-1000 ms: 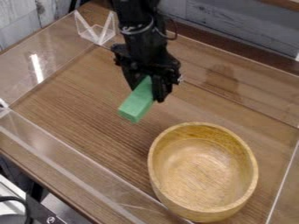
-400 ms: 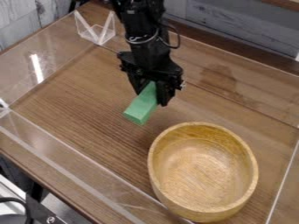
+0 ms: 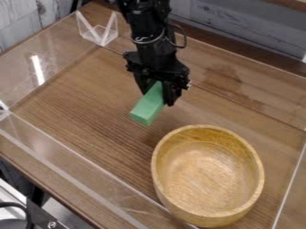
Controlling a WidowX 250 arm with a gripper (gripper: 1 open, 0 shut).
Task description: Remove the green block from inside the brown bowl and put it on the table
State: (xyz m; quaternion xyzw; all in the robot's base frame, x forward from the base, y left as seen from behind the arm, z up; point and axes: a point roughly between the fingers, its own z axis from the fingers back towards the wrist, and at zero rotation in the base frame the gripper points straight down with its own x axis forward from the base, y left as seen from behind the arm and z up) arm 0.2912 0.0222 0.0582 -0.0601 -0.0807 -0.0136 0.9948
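Green block (image 3: 146,108): clamped at its upper end between the part-open fingers (image 3: 159,92) of the single arm, long axis slanting down and to the left, lower end hanging just above the bare worktop (image 3: 72,98), outside the empty brown bowl (image 3: 208,174).

One green block (image 3: 146,108) is showing, along with one brown bowl (image 3: 208,173). One robot arm is appearing with one gripper (image 3: 160,92). One table (image 3: 72,107) is lying under them, with clear acrylic walls (image 3: 48,63) bordering it.
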